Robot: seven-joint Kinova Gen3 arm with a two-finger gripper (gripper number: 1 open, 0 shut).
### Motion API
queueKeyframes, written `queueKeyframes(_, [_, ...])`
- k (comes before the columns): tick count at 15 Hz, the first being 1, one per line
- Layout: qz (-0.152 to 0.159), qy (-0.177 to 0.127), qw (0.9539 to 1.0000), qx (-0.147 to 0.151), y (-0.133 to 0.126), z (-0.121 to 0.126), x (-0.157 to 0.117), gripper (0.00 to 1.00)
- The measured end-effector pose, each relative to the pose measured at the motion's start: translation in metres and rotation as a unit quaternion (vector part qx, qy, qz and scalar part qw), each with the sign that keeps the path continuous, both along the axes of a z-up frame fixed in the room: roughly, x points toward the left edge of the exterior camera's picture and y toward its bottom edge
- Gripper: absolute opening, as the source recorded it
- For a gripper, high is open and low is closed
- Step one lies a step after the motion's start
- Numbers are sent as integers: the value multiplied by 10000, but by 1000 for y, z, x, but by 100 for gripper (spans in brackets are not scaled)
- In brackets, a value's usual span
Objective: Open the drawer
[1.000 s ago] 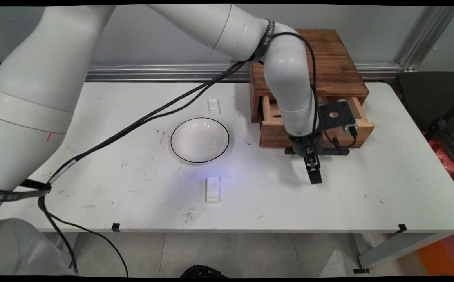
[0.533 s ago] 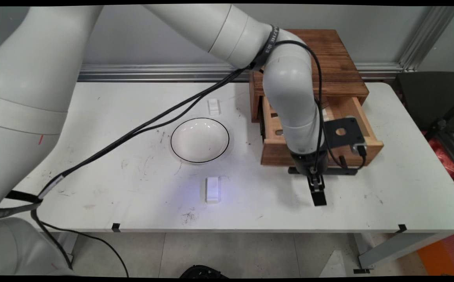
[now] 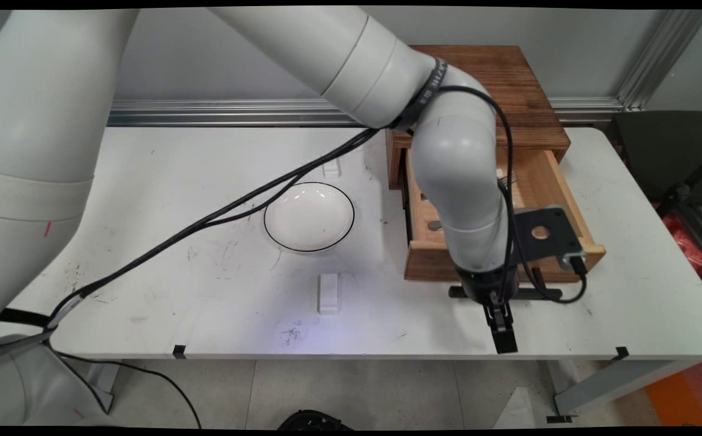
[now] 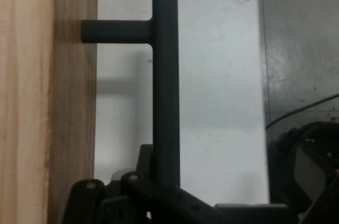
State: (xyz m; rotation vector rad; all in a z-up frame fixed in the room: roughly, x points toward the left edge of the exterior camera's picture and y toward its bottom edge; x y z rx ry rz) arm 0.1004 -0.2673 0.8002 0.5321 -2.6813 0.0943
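- While clamped together on the handle (image 4: 165,75), sat low at the drawer (image 3: 429,266) front, close to the table (image 3: 205,290)'s near edge: gripper (image 3: 498,298).
- Seen in the hand view as a dark bar running straight down into the gripper (image 4: 164,187) linkage, with one post into the wood beside it.
- Gripped left of the bar's middle in the main view, the handle (image 3: 538,294) sticking out further to the right.
- Stood far out of the cabinet (image 3: 508,79), most of the drawer floor uncovered; something small lay inside, too hidden by the arm to name.
- Lay well apart to the left, untouched: bowl (image 3: 309,216).
- Judged risky: with so little drawer left inside the cabinet, could drop or tip free if drawn further.
- Judged risky too: an off-centre hold could skew the drawer and jam it, or drag the whole cabinet across the table.
- Little table left beyond the hand, so scant room there.
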Motion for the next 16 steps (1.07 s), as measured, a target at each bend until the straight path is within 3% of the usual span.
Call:
queueKeyframes(9, [130,-12,9998,122,41,1,-14,100])
queueKeyframes(16, [150,11,9998,119,59,5,-20,100])
